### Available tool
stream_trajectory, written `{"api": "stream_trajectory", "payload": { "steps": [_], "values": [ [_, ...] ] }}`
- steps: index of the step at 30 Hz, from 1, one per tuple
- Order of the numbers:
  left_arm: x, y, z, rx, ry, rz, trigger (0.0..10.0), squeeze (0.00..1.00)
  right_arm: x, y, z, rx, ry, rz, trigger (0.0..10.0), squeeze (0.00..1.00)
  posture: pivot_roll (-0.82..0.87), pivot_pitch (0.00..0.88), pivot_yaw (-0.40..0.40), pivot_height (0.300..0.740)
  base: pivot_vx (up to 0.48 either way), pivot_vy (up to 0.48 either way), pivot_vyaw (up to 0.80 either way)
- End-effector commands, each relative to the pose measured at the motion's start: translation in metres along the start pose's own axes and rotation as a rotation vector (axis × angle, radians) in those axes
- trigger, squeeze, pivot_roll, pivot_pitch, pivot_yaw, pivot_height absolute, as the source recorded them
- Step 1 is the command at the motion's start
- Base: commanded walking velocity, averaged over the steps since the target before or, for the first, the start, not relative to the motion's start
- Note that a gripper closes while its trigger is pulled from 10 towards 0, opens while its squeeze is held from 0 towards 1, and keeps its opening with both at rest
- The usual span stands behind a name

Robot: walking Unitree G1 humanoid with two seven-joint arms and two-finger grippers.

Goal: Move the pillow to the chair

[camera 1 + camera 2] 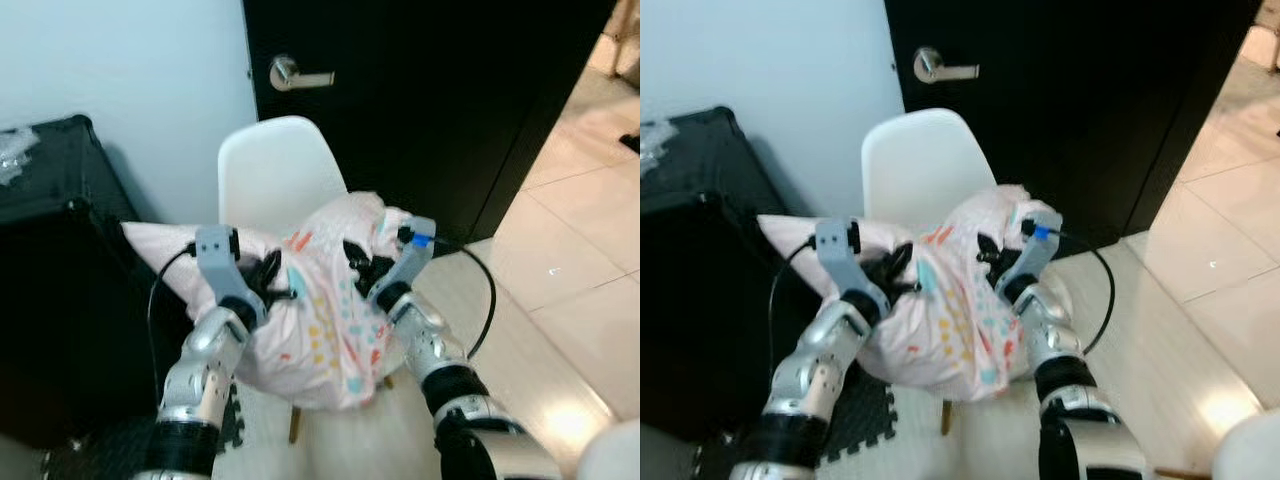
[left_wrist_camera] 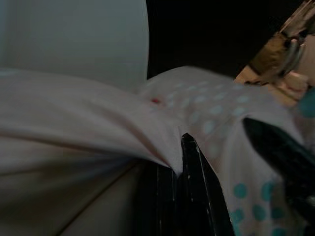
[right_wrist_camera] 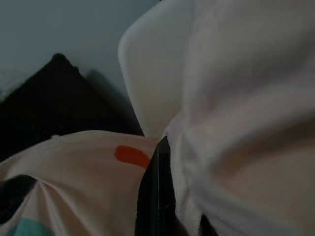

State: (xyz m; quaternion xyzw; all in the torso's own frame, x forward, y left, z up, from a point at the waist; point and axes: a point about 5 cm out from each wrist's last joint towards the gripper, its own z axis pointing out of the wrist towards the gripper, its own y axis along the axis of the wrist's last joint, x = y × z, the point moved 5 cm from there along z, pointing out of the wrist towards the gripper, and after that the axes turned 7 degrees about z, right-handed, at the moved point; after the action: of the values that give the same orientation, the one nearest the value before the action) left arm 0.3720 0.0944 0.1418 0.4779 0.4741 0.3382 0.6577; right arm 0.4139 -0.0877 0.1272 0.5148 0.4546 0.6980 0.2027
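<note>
chair (image 1: 270,170) seat hidden under pillow (image 1: 320,320)

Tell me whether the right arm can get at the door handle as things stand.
Probably not. The right gripper is shut on the pillow, and the chair stands between it and the door handle, so it would have to let go first.

You see two silver arms with black cuffs, looping black cables, grey wrist brackets and black fingers (image 1: 268,280).
</note>
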Motion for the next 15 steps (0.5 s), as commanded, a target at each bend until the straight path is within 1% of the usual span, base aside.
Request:
{"api": "stream_trajectory", "payload": {
  "steps": [1, 7, 10, 11, 13, 15],
  "values": [
    [-0.0073, 0.0085, 0.0027, -0.038, -0.029, 0.006, 10.0, 0.0, 0.0138, -0.007, 0.0058, 0.027, 0.039, -0.01, 10.0, 0.0, 0.01, 0.109, 0.013, 0.74, 0.0, 0.0, 0.0],
    [-0.0113, 0.0105, 0.0014, -0.051, -0.052, 0.004, 10.0, 0.0, 0.0132, -0.0068, 0.0051, 0.023, 0.039, -0.003, 10.0, 0.0, 0.0, 0.114, 0.014, 0.74, 0.0, 0.0, 0.0],
    [-0.0138, 0.0117, 0.0006, -0.056, -0.064, 0.017, 10.0, 0.0, 0.0129, -0.0077, 0.0044, 0.024, 0.04, -0.001, 10.0, 0.0, 0.0, 0.115, 0.013, 0.74, 0.0, -0.472, 0.0],
    [-0.0115, 0.0117, 0.0008, -0.057, -0.047, 0.017, 10.0, 0.0, 0.0127, -0.0084, 0.0041, 0.026, 0.04, 0.0, 10.0, 0.0, 0.0, 0.118, 0.013, 0.74, 0.0, -0.472, 0.0],
    [-0.0077, 0.0118, 0.0013, -0.061, -0.024, -0.016, 10.0, 0.0, 0.0126, -0.0091, 0.0038, 0.028, 0.041, 0.002, 10.0, 0.0, 0.0, 0.119, 0.011, 0.74, 0.0, 0.0, 0.0],
    [-0.0071, 0.0118, 0.0016, -0.059, -0.021, -0.014, 10.0, 0.0, 0.0128, -0.0096, 0.0037, 0.03, 0.042, 0.003, 10.0, 0.0, 0.0, 0.12, 0.009, 0.74, 0.0, 0.0, 0.0]
  ]
}}
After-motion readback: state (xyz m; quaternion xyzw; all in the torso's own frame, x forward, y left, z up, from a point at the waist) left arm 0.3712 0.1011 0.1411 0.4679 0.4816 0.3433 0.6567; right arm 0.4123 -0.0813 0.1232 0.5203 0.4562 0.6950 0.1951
